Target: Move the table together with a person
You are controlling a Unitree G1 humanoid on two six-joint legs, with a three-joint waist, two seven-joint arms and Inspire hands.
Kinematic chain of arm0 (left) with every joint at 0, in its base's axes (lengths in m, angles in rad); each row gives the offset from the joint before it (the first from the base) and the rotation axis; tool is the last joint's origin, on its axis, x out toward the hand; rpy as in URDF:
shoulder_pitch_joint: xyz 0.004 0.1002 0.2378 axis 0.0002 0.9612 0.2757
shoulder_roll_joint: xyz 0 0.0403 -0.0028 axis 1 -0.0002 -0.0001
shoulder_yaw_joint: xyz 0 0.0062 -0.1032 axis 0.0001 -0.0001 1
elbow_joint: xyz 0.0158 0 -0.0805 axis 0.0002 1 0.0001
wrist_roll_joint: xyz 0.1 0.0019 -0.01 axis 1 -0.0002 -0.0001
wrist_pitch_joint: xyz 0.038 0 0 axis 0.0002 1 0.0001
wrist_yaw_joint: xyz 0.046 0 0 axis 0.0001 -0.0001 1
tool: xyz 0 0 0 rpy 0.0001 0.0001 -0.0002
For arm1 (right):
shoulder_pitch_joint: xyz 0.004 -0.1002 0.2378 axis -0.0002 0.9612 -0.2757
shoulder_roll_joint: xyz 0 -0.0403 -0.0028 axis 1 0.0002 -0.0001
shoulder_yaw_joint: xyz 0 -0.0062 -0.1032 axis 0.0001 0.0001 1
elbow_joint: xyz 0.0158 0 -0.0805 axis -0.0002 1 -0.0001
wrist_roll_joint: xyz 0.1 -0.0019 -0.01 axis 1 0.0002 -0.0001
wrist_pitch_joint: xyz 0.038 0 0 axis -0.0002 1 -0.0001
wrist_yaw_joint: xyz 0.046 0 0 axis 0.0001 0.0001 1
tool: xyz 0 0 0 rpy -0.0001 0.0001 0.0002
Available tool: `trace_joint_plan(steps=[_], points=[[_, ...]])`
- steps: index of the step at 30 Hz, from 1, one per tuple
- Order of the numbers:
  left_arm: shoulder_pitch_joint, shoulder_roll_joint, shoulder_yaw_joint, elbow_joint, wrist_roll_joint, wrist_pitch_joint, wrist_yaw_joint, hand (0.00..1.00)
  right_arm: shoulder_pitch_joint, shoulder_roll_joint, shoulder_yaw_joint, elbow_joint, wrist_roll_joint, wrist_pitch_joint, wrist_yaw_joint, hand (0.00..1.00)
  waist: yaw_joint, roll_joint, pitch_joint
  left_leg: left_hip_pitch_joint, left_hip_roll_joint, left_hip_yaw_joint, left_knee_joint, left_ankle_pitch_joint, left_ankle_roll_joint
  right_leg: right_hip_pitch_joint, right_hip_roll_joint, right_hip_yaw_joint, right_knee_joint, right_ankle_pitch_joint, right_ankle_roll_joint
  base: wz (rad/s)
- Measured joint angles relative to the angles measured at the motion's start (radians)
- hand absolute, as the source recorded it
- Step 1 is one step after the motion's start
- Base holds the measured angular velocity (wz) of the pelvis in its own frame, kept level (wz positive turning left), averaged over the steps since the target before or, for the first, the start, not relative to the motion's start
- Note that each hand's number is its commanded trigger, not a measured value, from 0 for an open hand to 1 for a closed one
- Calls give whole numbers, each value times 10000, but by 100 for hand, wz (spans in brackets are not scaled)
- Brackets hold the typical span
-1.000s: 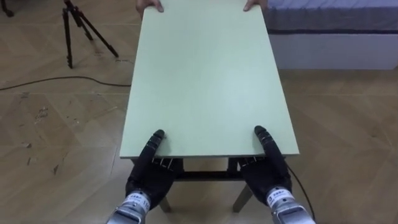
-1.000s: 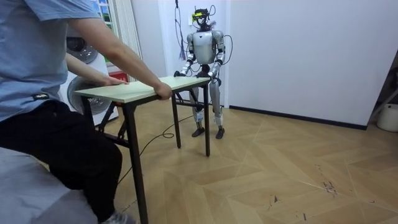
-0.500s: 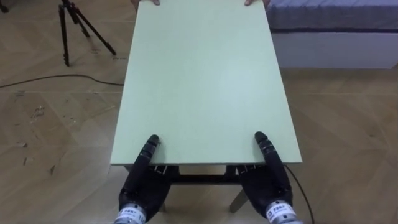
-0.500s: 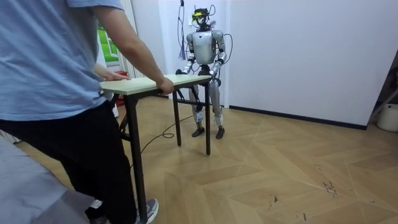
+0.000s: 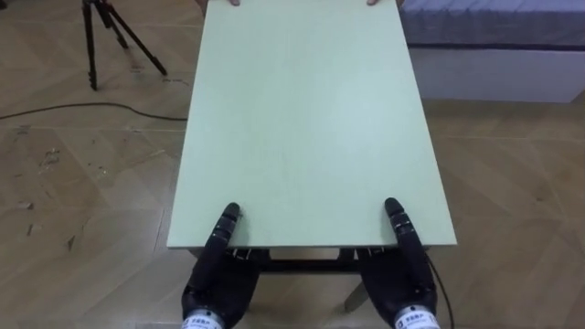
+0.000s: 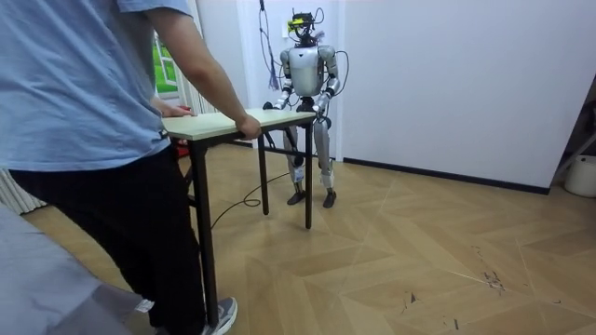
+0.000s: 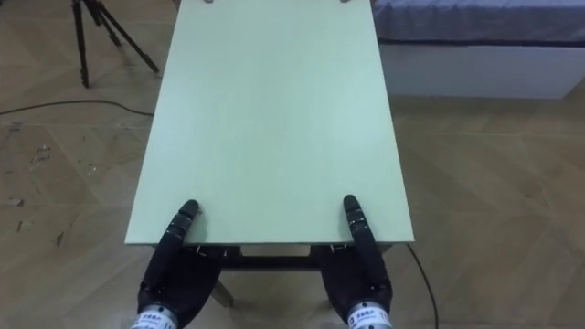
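Now L hand & R hand grip pale-green rect. table at near edge.

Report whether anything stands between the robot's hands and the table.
Nothing visible does. The left hand and the right hand both touch the table at its near edge, part of each lying on the top. A person holds the far end.
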Motion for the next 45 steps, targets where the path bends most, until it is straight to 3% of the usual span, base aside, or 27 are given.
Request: trace_joint_plan(steps=[12,17,20,22,25,28,31,33,36,39,40,41,42,45], points=[[52,192,-262,0,-61,-350,-4,100,130,-187,385,-1,384,-216,208,100,19,-64,40,-103,-4,7,61,-4,-3,-135,-11,34,104,-8,-2,0],[165,471,-407,-21,-104,-460,-301,100,357,-266,506,4,536,-278,640,100,196,-183,31,-922,85,-104,1216,-100,-139,-656,-58,-116,501,-82,-130,-1],[493,529,-393,-14,-108,-453,-514,100,659,-275,466,24,509,-134,851,100,226,-191,39,-1541,313,-342,2671,-197,-293,-645,1,-310,758,-265,-394,4],[726,567,-395,-15,-158,-365,-645,100,842,-352,411,24,468,69,931,100,300,-124,72,-2102,524,-809,4018,-196,-294,-642,140,-304,1041,-459,-625,-5],[794,669,-384,-15,-200,-309,-733,100,932,-355,373,22,400,160,1048,100,298,-5,103,-2857,840,-1250,5201,-186,-308,-874,402,-455,1336,-790,-936,9],[822,764,-466,-15,-400,-225,-765,100,946,-410,329,18,294,161,1161,100,216,149,97,-3281,1074,-1272,5821,-195,-360,-1286,467,-838,1727,-1021,-1237,15],[1012,754,-740,-17,-589,-208,-773,100,1030,-630,314,10,260,161,1294,100,55,490,93,-3054,865,-1285,7048,-257,-494,-1376,531,-1030,1956,-1109,-1399,11],[1031,760,-782,-18,-610,-188,-882,100,1028,-725,322,10,274,154,1486,100,-3,556,100,-2667,742,-1235,6694,-514,-827,-1541,551,-1130,1958,-936,-1480,20],[935,741,-781,-19,-636,-165,-951,100,988,-714,323,-15,272,44,1724,100,-118,725,113,-1841,708,-1392,5241,-1242,-815,-2023,598,-1466,1909,-614,-1581,23],[562,729,-813,-21,-792,-203,-951,100,690,-666,293,-26,333,-22,1893,100,-258,891,112,-1393,631,-1389,3529,-1912,-616,-2792,509,-1761,1889,-149,-1603,18],[388,707,-857,-14,-837,-289,-926,100,528,-667,268,-5,351,-66,1898,100,-285,871,113,-1426,446,-1370,2960,-1991,-498,-3130,367,-1771,1876,109,-1586,6],[322,682,-877,6,-852,-324,-917,100,533,-665,256,10,350,-81,1898,100,-302,858,117,-1465,341,-1351,2769,-2015,-445,-3282,265,-1765,1880,233,-1566,0],[218,666,-900,104,-879,-349,-894,100,485,-640,242,51,349,-98,1898,100,-292,761,149,-1546,106,-1287,2583,-1931,-147,-3465,39,-1651,1880,453,-1498,0],[275,674,-975,321,-880,-355,-880,100,662,-568,147,136,326,14,1899,100,-429,537,143,-1804,-497,-1209,2617,-1542,208,-3417,-444,-1514,1506,985,-1174,6]])
